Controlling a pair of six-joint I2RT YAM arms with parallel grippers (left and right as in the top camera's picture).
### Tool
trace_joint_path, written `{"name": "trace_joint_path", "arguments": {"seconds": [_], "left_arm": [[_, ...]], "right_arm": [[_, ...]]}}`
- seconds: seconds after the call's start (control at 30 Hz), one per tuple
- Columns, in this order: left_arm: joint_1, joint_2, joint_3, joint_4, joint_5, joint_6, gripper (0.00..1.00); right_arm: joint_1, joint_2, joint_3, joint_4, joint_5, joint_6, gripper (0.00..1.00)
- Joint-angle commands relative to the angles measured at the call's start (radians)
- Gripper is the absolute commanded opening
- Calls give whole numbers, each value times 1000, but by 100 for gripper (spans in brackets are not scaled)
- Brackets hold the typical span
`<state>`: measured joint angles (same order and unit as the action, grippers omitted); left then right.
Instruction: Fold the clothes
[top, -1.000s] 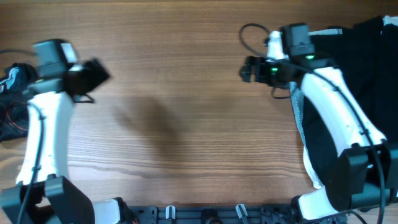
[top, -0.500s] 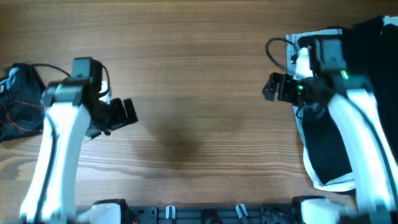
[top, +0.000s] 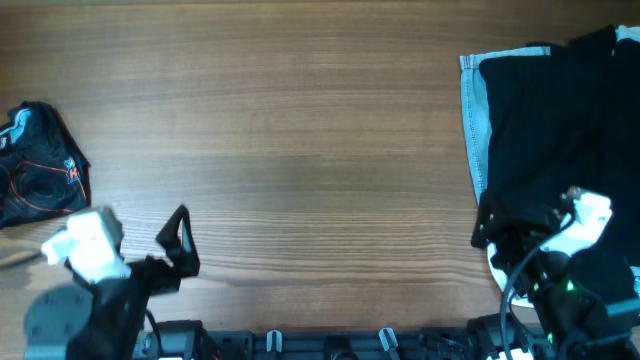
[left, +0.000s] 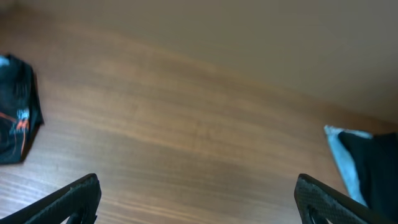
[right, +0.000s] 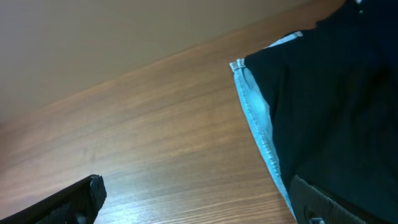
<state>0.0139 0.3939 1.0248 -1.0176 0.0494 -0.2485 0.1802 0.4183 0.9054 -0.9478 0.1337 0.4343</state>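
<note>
The black cycling jersey (top: 38, 168) with small white and red logos lies crumpled at the table's far left edge; it also shows at the left of the left wrist view (left: 16, 118). My left gripper (top: 178, 245) is open and empty, at the near left edge, well apart from the jersey. In its wrist view (left: 199, 202) only bare wood lies between the fingers. My right gripper (top: 492, 226) is open and empty at the near right, beside the plain garment's edge; its wrist view (right: 199, 200) shows wood between the fingers.
A plain black garment with a pale blue-white edge (top: 545, 130) is spread over the table's right side; it shows in the right wrist view (right: 323, 93) and the left wrist view (left: 370, 165). The wooden table (top: 300, 150) lies between the two cloths.
Both arms have drawn back toward the table's near edge. The left gripper moved up and back from mid-left; the right gripper moved up and back from beside the garment's left edge. Neither cloth moved.
</note>
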Motion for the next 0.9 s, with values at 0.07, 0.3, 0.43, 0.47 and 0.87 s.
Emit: {"name": "trace_joint_path", "arguments": {"seconds": [0.07,0.3,0.43,0.47,0.87], "left_arm": [[-4,-76,-13,-55,-10,-6,100],[-4,-75,-13,-211,-10,-6,100],[-4,-75,-13,-251,-10,-6,100],[-4,-75,-13,-251,-10,-6,100],[-4,-75,-13,-251,-10,-6,100]], "right_arm": [[5,-12,-6,-65,31,18,100],[5,-12,-6,-101,31,18,100],[2,-33,-27,-104,31,10,100],[0,-41,-36,-92,31,6,100],[-98,-408,-689,758,-169,-335,100]]}}
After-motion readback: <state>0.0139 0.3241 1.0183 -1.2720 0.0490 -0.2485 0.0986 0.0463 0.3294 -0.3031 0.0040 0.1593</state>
